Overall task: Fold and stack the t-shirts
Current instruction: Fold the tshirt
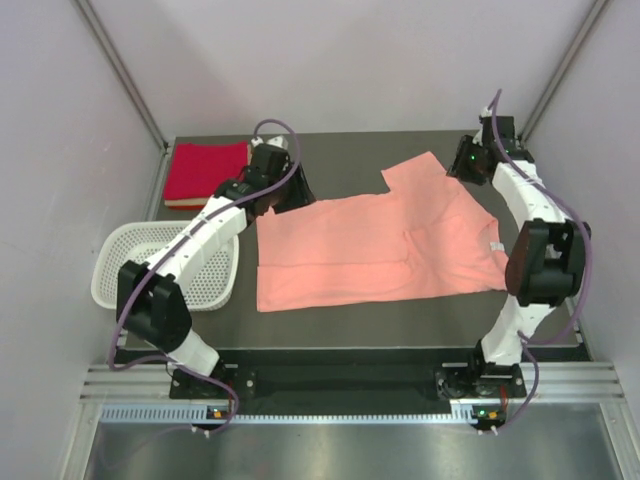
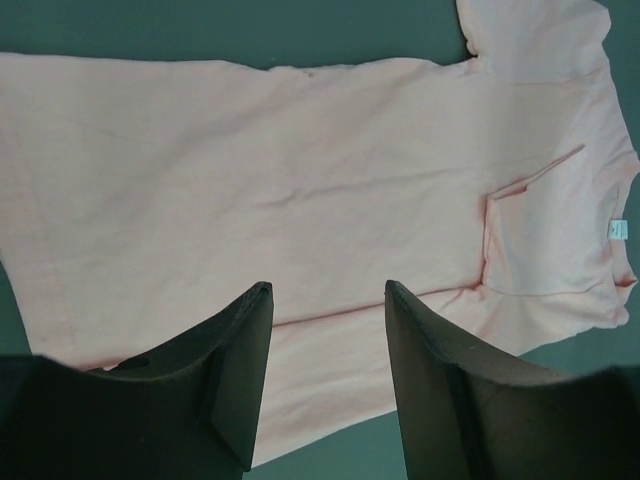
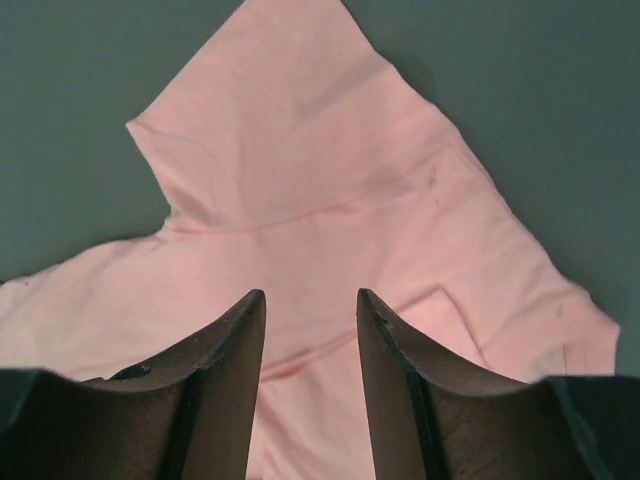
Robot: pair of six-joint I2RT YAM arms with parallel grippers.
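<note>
Salmon-pink t-shirt [image 1: 370,240] flat, long axis left-right, collar rightward, left tool [image 2: 328,285], right tool [image 3: 310,292] both apart

No text, brand, number or sign can be read anywhere. The only label is a small white tag [image 2: 618,228] on the neckline of the salmon-pink t-shirt [image 2: 300,200], far to the right of the left jaws and beyond their tips. It carries a faint bluish mark that is too small and blurred to make out, and from overhead it shows only as a white speck.
</note>
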